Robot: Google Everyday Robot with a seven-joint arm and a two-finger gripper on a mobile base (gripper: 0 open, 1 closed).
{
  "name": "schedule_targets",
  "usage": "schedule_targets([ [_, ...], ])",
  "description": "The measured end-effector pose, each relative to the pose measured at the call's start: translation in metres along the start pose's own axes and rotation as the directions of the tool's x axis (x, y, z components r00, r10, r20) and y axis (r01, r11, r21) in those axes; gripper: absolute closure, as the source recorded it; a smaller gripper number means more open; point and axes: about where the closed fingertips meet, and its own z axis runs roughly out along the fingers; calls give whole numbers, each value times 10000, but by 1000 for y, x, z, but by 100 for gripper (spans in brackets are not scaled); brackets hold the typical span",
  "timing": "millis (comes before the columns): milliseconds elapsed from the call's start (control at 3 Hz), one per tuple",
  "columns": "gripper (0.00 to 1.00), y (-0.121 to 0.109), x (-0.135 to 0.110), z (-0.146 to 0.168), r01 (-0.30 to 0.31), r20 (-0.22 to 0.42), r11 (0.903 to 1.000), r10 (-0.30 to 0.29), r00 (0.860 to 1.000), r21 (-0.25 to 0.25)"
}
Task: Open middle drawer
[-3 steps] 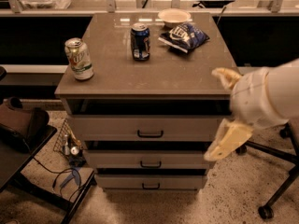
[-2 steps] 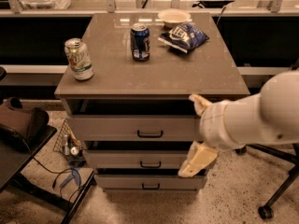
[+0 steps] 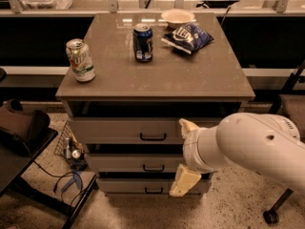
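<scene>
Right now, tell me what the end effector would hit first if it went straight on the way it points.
Likely the middle drawer, right of its black handle; the end effector hangs open before it, depth unclear.

Rounded white arm (image 3: 257, 144), perhaps 1 screw (image 3: 270, 138); cream-fingered end effector (image 3: 186, 154) at middle drawer (image 3: 124, 163).

The white arm's cream-fingered end effector (image 3: 186, 152) hangs with fingers spread wide before the right end of the wide grey-beige middle drawer (image 3: 119, 162), right of its small black bar handle (image 3: 153, 168). A green drink can (image 3: 80, 60) and a blue drink can (image 3: 143, 42) stand on the brown desk (image 3: 200, 75).
</scene>
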Motion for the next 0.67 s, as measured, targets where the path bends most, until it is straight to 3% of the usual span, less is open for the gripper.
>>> schedule_targets([
  [333, 0, 0, -2, -2, 5, 71, 10000, -5, 10000, 6],
  [667, 0, -1, 1, 3, 11, -327, 10000, -8, 9995, 86],
])
